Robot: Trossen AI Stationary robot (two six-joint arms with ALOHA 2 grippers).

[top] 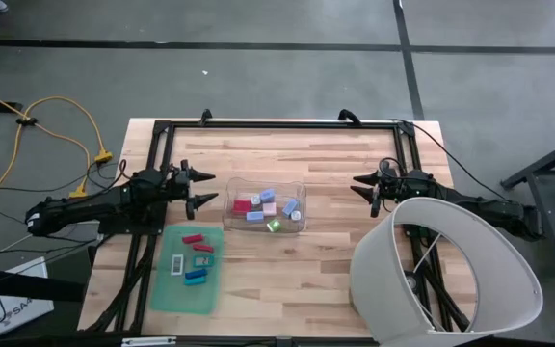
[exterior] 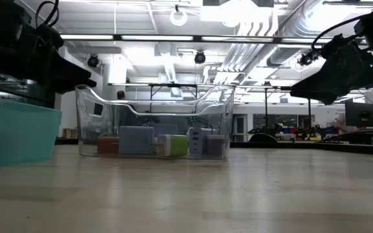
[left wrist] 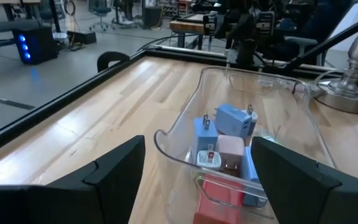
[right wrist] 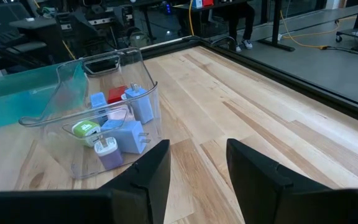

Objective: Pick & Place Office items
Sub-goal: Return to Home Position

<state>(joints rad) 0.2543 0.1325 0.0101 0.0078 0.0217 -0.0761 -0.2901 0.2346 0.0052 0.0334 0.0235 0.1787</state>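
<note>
Lying in the bin, office items sit between spread, empty left fingers and right fingers.

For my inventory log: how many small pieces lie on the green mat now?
6 on the green mat: a red piece, a second red piece beside it, a teal piece, a white piece, two blue pieces. Smaller ones may be hidden.

Adapters — blue, red, pink, green — heaped in bin, small pieces on mat
</note>
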